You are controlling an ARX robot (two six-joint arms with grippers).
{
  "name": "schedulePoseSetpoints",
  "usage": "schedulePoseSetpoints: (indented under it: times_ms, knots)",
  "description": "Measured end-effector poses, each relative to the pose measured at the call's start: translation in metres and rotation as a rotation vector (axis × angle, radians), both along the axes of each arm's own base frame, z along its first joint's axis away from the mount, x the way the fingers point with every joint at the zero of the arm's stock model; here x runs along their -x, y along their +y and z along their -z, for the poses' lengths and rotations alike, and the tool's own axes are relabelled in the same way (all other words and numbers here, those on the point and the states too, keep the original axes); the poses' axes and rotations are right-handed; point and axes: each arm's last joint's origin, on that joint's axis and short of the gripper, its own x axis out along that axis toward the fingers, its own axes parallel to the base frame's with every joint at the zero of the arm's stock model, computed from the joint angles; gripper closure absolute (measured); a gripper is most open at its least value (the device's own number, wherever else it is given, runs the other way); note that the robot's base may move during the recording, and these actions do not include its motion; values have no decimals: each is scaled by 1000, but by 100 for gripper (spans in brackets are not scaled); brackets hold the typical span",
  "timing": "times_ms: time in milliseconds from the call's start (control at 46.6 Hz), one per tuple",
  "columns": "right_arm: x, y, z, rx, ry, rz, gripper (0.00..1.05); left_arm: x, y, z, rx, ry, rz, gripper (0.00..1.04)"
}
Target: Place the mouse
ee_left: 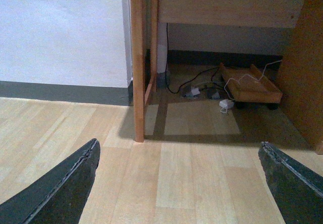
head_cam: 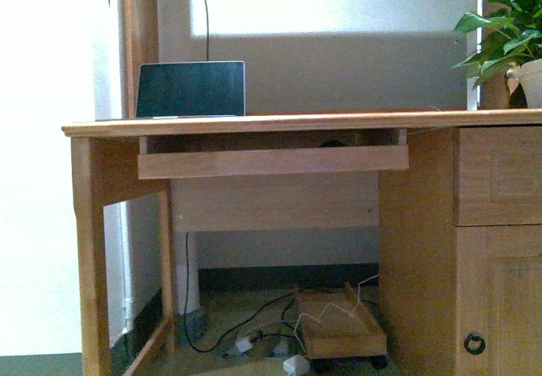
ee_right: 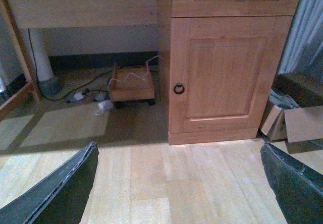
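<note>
The left hand (ee_left: 179, 146) and right hand (ee_right: 177, 147) are shown spread wide and empty, low over the floor (ee_left: 192, 183). The mouse (head_cam: 332, 143), largely hidden, is seen in the pull-out tray (head_cam: 271, 161) beneath the surface (head_cam: 254, 124), well ahead of and above both hands.

Front view: level with bench (head_cam: 254, 124) top, facing it square-on, fairly near. Left wrist view: low, tilted down over floor (ee_left: 192, 173), toward bench's left leg (ee_left: 137, 57). Right wrist view: likewise low, toward cabinet door (ee_right: 224, 77). All three share wheeled board (head_cam: 343, 334) under bench.
</note>
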Motion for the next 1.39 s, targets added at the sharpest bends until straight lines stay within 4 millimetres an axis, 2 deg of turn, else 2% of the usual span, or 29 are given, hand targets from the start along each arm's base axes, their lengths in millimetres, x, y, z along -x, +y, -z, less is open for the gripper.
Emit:
schedulePoseSetpoints:
  times_ms: [1394]
  knots:
    - [0,0,0,0,0,0,7,0,0,0,0,0,0,8]
